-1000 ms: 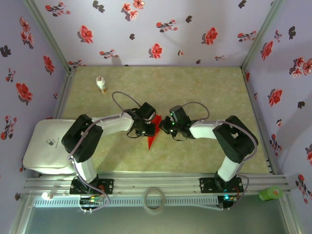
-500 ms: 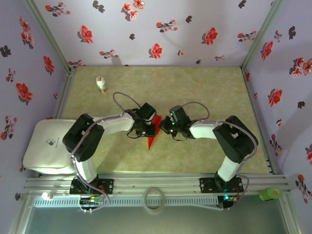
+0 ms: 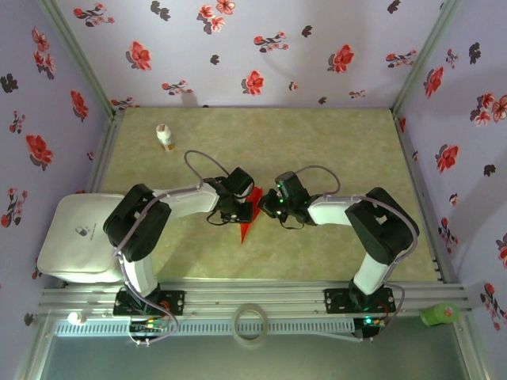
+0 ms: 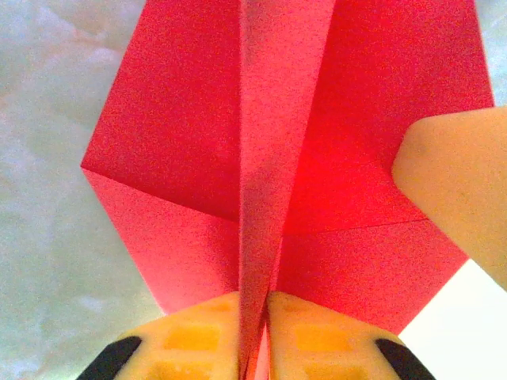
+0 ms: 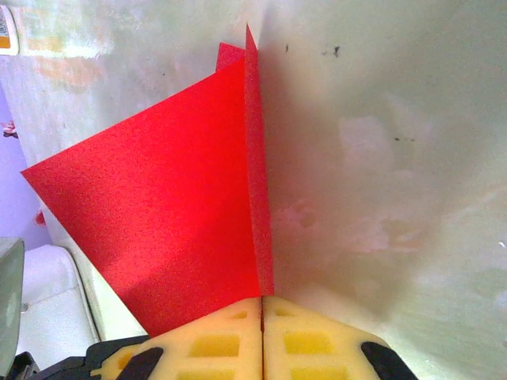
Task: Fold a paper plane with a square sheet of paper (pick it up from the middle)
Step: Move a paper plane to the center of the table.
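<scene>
Little has moved in the last second. The left arm's elbow has crept a touch to the right and the cable loop above it has shifted with it; the paper's tip has barely changed place.

Red paper (image 3: 246, 228): folded, narrow, pointed. It sits at mid-table (image 3: 333, 150) between the two wrists, with its tip aimed toward the arm bases. From above, red shows past the grippers on the far side and as a point on the near side.

Left gripper (image 3: 241, 208): in its wrist view the gripper (image 4: 253, 336) has both yellow pads (image 4: 194, 340) pressed together on the raised centre crease of the paper (image 4: 182, 134). Two flaps spread flat to either side of the crease, with diagonal fold lines visible. A blurred pale tan shape (image 4: 455, 186) comes in from the right edge and overlaps the right flap; I cannot tell what it is.

Right gripper (image 3: 267, 207): in its wrist view the gripper (image 5: 262, 336) has its pads (image 5: 305, 340) closed flush, pinching the folded edge of the paper (image 5: 166, 222). That edge stands upright off the table and one flap slopes away to the left.

Both grippers meet the paper from opposite sides, close together.

Elsewhere: a small white bottle (image 3: 165, 136) stands upright near the far left corner, well apart from the arms. A white pad (image 3: 71, 237) lies at the left edge. A tape ring (image 3: 249, 323) rests on the near rail.
</scene>
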Tool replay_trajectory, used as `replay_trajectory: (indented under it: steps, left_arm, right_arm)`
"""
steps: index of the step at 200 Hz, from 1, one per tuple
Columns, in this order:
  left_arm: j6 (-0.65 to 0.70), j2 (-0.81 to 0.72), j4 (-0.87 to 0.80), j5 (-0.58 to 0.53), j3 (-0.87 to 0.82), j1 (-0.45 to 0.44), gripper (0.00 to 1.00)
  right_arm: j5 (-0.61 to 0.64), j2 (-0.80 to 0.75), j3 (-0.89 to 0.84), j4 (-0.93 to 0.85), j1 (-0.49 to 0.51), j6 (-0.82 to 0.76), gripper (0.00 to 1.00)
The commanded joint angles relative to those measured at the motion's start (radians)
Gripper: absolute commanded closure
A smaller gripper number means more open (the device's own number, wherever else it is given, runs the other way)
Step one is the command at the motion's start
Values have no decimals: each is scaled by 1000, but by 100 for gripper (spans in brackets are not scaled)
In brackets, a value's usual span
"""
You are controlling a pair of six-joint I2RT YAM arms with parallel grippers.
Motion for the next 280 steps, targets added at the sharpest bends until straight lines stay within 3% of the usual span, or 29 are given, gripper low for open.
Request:
replay_trajectory:
  steps: [1, 53, 93, 131, 190, 280]
  left_arm:
    - [5, 19, -7, 12, 15, -6, 85]
    - [1, -10, -10, -16, 15, -6, 92]
    - [-23, -49, -62, -150, 40, -6, 96]
    - [-51, 3, -157, -258, 116, -5, 96]
    - [-67, 64, -189, -271, 175, -3, 95]
    - [-100, 116, -216, -261, 216, -2, 92]
  right_arm:
    - [1, 18, 2, -11, 5, -16, 92]
    - [7, -3, 3, -40, -1, -35, 87]
    - [67, -92, -4, -174, -23, -101, 72]
    - [98, -172, -48, -236, -56, -121, 69]
    - [112, -259, -113, -249, -92, -118, 68]
    - [109, -251, -131, -242, -95, -110, 68]
